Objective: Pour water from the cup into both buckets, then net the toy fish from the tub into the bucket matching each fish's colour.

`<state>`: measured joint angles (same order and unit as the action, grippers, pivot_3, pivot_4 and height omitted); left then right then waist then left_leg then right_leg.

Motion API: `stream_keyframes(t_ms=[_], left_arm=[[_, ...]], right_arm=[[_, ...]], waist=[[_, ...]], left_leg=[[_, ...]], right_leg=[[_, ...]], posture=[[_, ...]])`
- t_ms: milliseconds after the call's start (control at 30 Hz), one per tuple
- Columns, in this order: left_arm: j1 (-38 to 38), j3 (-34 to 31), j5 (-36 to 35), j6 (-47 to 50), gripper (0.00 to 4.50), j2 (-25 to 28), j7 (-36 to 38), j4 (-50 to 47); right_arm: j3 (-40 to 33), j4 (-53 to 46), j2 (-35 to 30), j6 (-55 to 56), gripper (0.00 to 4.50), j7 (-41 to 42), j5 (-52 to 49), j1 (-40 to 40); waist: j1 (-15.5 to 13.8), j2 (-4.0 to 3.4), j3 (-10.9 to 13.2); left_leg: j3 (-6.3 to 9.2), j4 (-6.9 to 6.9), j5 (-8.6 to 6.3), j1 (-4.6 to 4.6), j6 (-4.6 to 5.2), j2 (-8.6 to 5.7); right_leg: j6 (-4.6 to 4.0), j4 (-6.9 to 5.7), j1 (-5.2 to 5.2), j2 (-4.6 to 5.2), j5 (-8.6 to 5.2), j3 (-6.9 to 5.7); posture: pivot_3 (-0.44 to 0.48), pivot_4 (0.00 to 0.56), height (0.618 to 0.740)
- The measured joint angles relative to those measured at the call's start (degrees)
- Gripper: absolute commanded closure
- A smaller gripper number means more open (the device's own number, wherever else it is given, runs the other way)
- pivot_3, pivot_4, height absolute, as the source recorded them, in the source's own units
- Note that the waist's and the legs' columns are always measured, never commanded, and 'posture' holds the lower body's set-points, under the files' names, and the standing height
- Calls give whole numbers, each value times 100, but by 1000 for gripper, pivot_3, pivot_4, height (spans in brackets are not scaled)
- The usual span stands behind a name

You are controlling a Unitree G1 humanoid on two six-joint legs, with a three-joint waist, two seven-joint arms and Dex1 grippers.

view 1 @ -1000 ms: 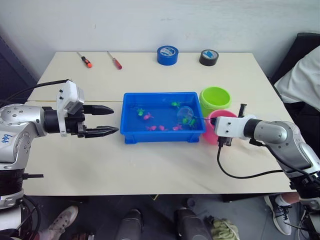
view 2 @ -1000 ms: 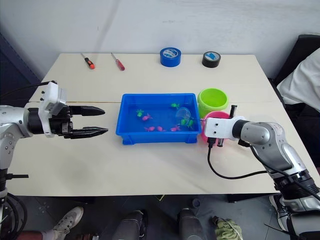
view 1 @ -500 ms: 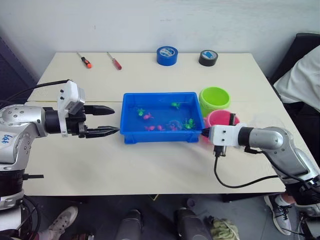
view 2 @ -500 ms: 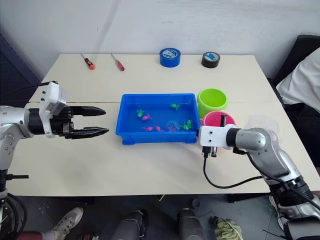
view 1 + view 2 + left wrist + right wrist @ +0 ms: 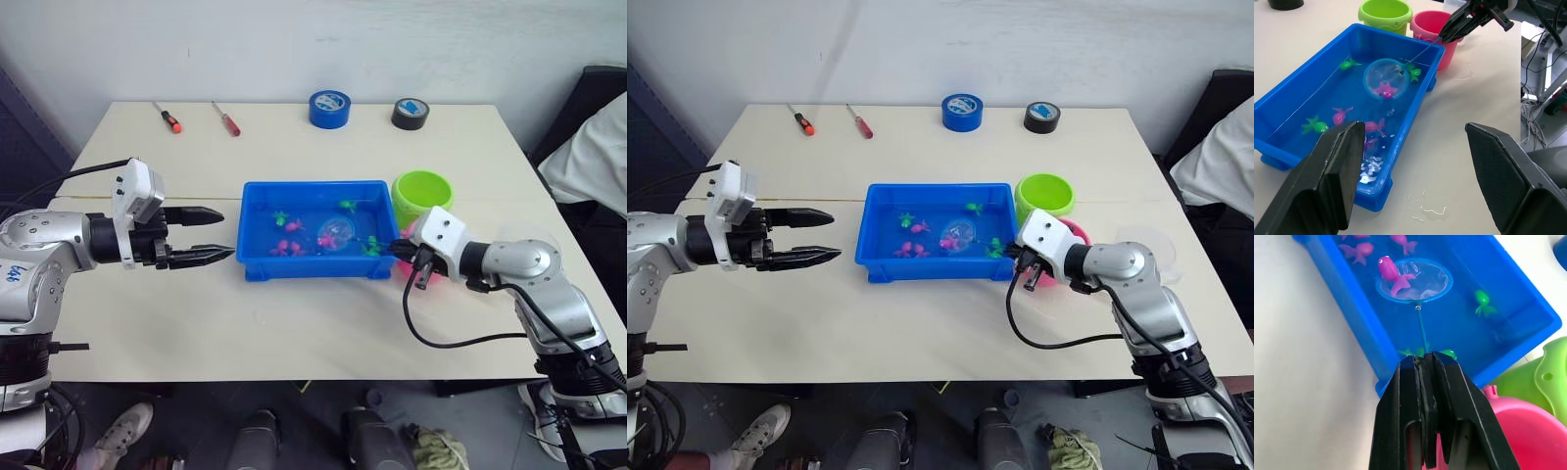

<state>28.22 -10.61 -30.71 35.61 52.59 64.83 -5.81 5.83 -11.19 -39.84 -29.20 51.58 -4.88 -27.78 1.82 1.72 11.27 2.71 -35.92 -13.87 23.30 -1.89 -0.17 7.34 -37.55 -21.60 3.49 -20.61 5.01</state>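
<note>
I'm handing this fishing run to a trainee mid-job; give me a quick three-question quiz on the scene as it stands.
1. True or false: the net has a pink fish in its hoop.
2. Which gripper holds the net's handle? A) the left gripper B) the right gripper
3. Fill in: judged by colour, the netted fish belongs in the ____ bucket.

Key:
1. True. The fish lies against the hoop's rim, over the blue tub.
2. B. It is shut on the thin stick at the tub's bucket end; the left gripper is open, beside the tub's other end.
3. Pink. It stands next to the green bucket.
</note>
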Motion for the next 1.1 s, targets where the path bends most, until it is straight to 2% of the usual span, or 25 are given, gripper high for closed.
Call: stream_keyframes(t_ms=[400, 567, 833, 967, 1100], left_arm=[[6, 0, 1, -114, 917, -1, 23, 193], [220, 59, 49, -397, 917, -191, 24, 369], [1316, 634, 321, -1072, 917, -869, 313, 1428], [1632, 805, 480, -1342, 917, -1051, 481, 1939], [1933, 974, 621, -1590, 917, -1304, 665, 2426]], right_arm=[[-153, -36, -7, -394, 4500, -116, -386, -133], [-391, -79, -27, -530, 4500, -76, -718, -109], [-1990, -431, -872, -1113, 4500, -17, -1492, 271], [-2775, -686, -1200, -1428, 4500, -98, -1695, 820], [-3707, -1126, -1447, -1693, 4500, -40, -1784, 1742]], waist=[[0, 0, 0], [-13, 0, 0], [-40, 0, 0], [-5, 0, 0], [-27, 0, 0]], left_leg=[[-1, 1, 0, 0, 0, -1], [0, 0, 0, 1, 0, -3], [2, -2, -1, 10, 3, -11], [-6, -2, -1, 7, 3, -6], [-4, -3, -1, 8, 3, -6]], right_leg=[[0, 3, 0, 1, 0, 1], [0, 4, 1, 2, 0, 0], [2, 12, 3, -3, 1, -7], [3, 8, 1, -9, 1, 2], [3, 7, 2, -26, 1, 0]], posture=[[0, 150, 734], [0, 150, 734], [0, 150, 734], [0, 150, 734], [0, 150, 734]])
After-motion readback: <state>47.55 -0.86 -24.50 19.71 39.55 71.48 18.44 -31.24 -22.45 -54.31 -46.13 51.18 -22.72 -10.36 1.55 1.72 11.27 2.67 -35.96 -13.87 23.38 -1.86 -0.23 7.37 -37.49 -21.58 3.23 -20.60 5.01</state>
